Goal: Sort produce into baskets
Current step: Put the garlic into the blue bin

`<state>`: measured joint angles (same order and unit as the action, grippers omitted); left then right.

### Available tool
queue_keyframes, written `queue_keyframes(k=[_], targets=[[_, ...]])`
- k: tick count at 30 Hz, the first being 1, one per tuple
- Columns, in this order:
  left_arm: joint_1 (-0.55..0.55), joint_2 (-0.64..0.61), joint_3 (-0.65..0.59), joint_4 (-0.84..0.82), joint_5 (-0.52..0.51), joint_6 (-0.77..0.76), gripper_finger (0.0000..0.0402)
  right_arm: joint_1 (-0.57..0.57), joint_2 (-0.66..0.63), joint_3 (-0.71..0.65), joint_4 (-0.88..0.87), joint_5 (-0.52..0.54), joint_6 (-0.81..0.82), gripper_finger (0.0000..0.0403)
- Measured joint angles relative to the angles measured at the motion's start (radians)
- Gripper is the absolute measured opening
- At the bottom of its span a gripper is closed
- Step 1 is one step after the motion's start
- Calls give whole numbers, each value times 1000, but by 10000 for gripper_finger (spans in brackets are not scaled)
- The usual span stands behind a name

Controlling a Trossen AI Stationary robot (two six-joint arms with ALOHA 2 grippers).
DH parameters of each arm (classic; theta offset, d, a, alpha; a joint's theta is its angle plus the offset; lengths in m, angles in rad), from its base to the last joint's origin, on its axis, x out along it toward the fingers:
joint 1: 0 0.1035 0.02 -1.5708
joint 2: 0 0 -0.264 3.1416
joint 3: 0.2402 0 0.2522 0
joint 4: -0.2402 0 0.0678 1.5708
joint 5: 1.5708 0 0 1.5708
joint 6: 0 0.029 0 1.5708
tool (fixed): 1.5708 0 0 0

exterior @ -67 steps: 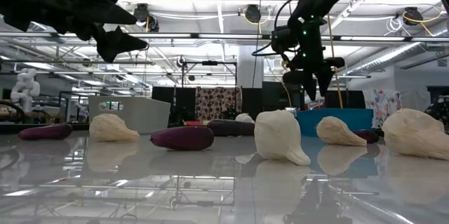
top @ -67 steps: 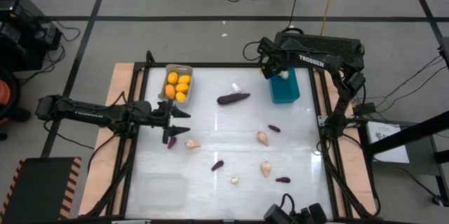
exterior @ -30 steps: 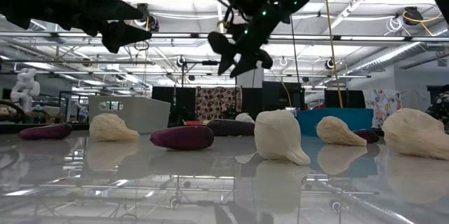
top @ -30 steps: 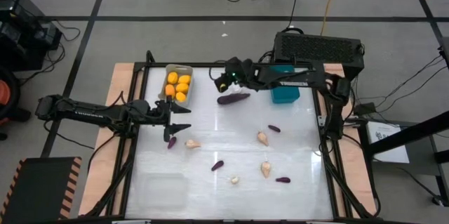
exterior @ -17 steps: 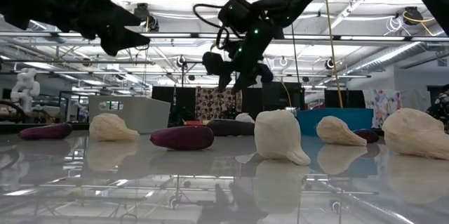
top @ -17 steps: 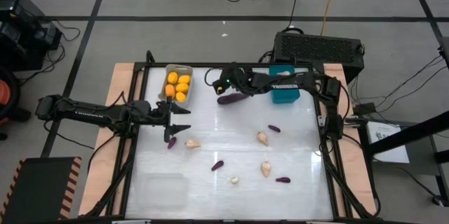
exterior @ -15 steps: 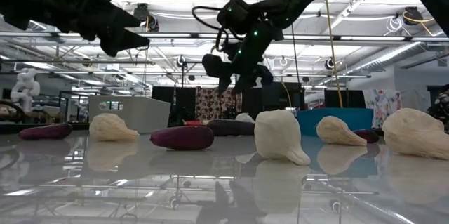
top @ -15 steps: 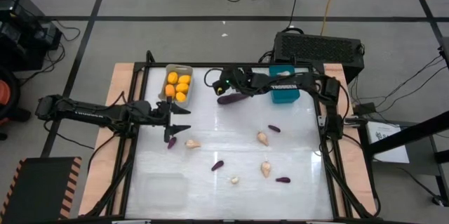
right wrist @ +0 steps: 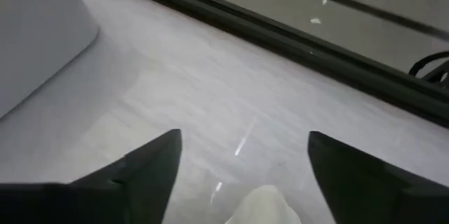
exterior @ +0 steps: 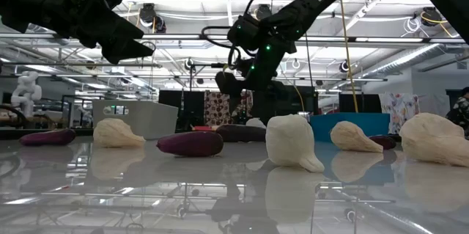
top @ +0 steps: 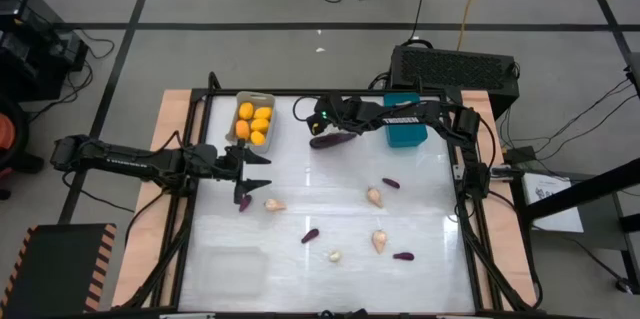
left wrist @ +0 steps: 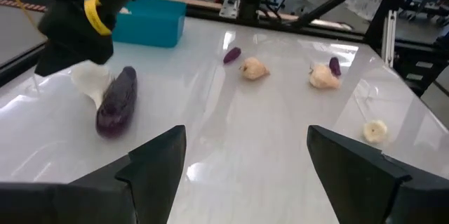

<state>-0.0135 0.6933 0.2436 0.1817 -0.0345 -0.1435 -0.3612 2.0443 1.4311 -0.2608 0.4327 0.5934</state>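
My right gripper (top: 318, 121) is open and reaches across to the far middle of the table. It hangs over a pale garlic bulb (right wrist: 262, 206), which shows between its fingers, beside the large purple eggplant (top: 335, 139). My left gripper (top: 258, 171) is open and empty at the left, above a small eggplant (top: 243, 200). The light grey basket (top: 240, 99) holds several orange fruits (top: 254, 119). The teal basket (top: 407, 135) stands at the far right. The clear basket (top: 234, 264) stands at the near left. Garlic bulbs (top: 374, 197) and small eggplants (top: 310, 235) lie loose on the table.
A large black box (top: 455, 67) stands behind the table's far right corner. The right arm (top: 410, 114) stretches over the teal basket. More garlic (top: 379, 241) and a small eggplant (top: 403, 256) lie at the near right. Bare table lies between the clear basket and the loose pieces.
My right gripper has come down and gone far toward the table's left edge, to just above the garlic bulb beside the large eggplant. It has opened wider.
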Motion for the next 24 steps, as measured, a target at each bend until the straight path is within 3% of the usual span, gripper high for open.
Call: queue_keyframes(k=[7, 20, 24], targets=[[0, 0, 0, -9, 0, 0, 304, -6, 4, 0, -53, -40, 48, 355], [0, 0, 0, -12, -1, -4, 304, -6, 103, 0, -71, -33, 69, 350], [0, 0, 0, -13, -1, 0, 304, -6, 102, 0, -74, -33, 60, 329]])
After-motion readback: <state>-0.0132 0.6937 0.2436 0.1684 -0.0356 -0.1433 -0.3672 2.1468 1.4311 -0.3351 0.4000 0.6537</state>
